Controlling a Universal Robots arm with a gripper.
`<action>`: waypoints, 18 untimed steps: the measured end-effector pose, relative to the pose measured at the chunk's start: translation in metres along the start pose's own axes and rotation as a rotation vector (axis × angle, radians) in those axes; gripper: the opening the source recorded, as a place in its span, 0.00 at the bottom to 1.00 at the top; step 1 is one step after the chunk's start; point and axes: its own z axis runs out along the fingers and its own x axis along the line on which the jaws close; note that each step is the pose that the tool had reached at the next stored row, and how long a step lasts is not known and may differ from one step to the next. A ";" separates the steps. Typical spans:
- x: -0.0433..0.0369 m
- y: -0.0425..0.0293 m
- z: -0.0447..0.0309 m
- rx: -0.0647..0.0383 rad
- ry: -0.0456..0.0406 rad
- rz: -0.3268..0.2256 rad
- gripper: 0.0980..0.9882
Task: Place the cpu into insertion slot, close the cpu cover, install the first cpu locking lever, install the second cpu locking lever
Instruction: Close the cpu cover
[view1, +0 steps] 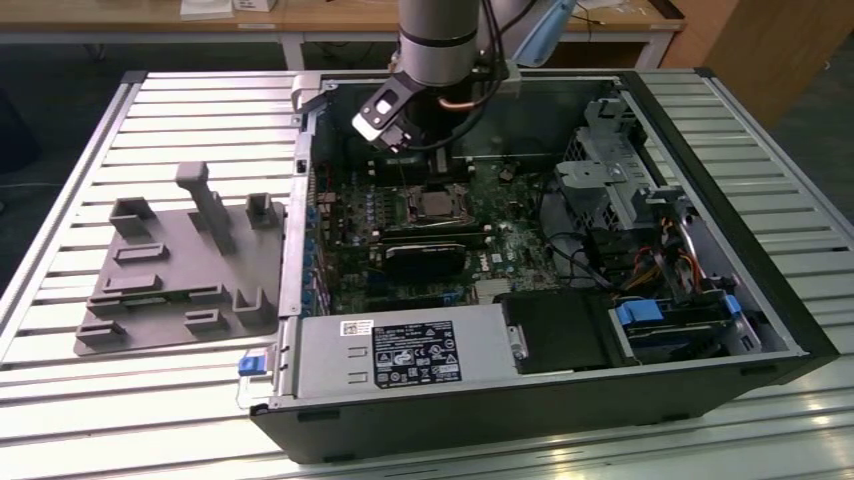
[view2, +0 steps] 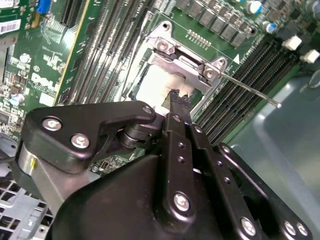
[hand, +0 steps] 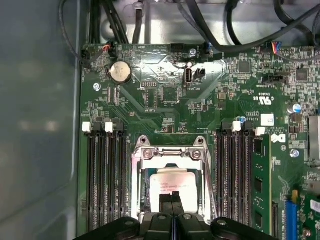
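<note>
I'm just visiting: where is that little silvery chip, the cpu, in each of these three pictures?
Exterior view: the cpu lies in the middle of the motherboard, just below the arm in the picture.
Second wrist view: a pale square just beyond the fingers.
First wrist view: a pale square between the memory slots, at the fingers.
Shared landmark: the silvery frame of the insertion slot around it.

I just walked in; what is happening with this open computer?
A robot arm reaches into an open computer case. Its gripper, with fingers together, is low over the cpu, which lies in the insertion slot on the motherboard. A thin locking lever sticks out free beside the slot, so it looks not yet latched. Whether the fingertips touch the cpu, I cannot tell.
</note>
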 end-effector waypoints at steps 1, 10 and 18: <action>0.0000 0.0000 0.0001 0.000 -0.0034 -0.013 0.01; 0.0000 0.0000 0.0005 0.002 -0.0185 -0.160 0.01; 0.0000 -0.0001 0.0009 0.002 -0.0186 -0.336 0.01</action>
